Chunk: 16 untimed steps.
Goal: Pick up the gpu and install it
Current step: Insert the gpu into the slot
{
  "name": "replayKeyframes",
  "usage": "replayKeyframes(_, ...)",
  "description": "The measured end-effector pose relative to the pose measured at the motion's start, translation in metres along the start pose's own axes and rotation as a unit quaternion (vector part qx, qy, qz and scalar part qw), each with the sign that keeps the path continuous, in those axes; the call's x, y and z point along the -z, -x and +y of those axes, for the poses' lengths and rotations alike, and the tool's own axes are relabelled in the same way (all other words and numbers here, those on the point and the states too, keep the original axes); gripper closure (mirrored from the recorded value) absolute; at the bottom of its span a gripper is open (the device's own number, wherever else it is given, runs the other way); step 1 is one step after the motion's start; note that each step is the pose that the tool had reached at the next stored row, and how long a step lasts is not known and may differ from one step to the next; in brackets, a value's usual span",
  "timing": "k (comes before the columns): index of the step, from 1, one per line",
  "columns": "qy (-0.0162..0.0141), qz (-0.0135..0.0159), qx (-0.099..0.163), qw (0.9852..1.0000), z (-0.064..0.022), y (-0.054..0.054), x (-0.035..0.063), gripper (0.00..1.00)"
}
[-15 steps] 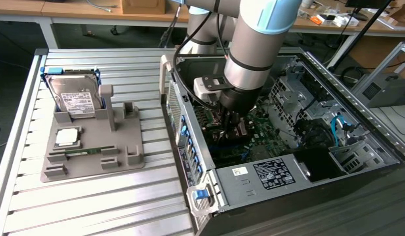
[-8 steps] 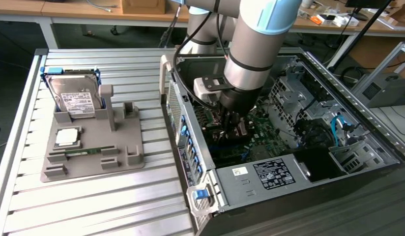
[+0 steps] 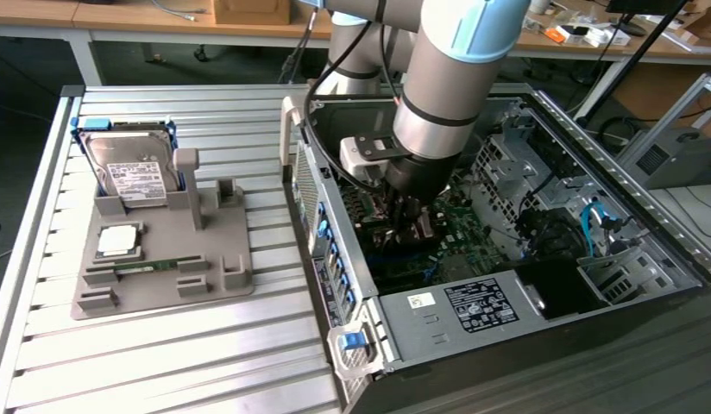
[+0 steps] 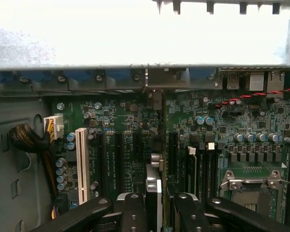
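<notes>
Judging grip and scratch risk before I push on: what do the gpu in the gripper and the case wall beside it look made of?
gpu: dark circuit board seen edge-on, with a silvery strip that looks like bare metal. Case wall: grey sheet metal by its look, matte, with punched holes and folded edges. Gripper fingers: matte black, metal or plastic unclear.

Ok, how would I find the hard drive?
On the exterior view's left, a grey holder lies on the slatted table. The hard drive stands at its far end: a silver box with a white label, bigger than the green memory stick.
</notes>
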<state>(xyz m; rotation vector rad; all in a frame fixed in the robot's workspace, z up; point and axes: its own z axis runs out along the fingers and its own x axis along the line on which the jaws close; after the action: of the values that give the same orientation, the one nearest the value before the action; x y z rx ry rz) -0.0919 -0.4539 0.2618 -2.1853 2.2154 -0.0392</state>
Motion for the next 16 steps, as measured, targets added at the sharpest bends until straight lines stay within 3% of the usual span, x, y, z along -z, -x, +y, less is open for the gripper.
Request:
replayKeyframes(6,0.0,0.002,0.0,1.0,0.0,-0.0003,0.0,0.73)
replayKeyframes(16,0.0,0.0022,0.0,1.0,0.0,-0.0001,-0.0002,0.73)
